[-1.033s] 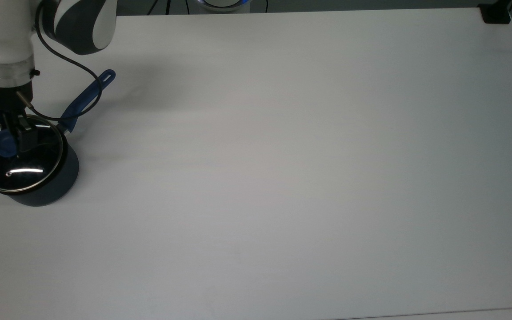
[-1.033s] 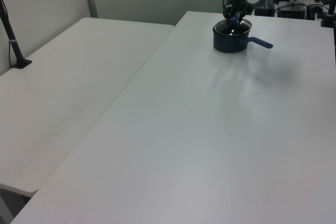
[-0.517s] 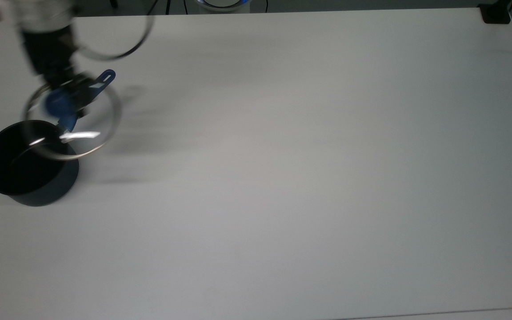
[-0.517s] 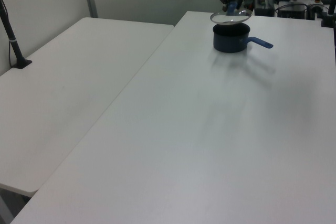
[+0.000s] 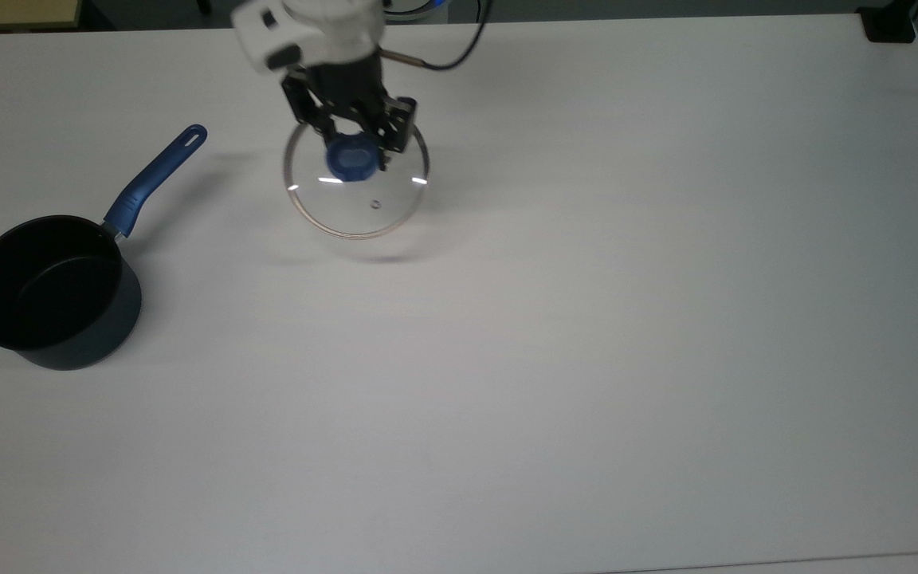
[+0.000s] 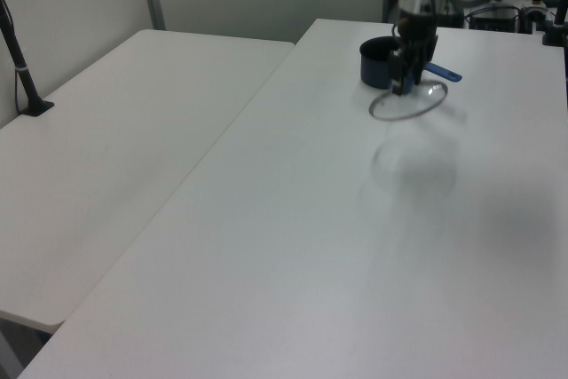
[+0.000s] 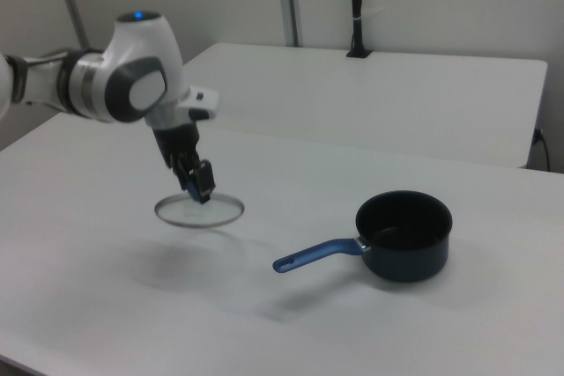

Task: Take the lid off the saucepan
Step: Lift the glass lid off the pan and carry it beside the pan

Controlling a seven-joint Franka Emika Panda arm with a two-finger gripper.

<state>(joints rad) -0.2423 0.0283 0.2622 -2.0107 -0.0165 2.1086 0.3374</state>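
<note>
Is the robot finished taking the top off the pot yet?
Nearly. Done: the saucepan stands open, black inside showing. In hand: the gripper is shut on the blue knob, holding the lid in the air; its shadow falls on the table below. Left: set the lid down and let go.

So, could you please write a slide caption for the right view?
Panda gripper holds the glass lid by its knob above the table, clear of the open saucepan.

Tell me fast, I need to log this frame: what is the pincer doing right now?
Pincer: shut on the blue knob of the lid, holding it in the air above the table, away from the saucepan.
</note>
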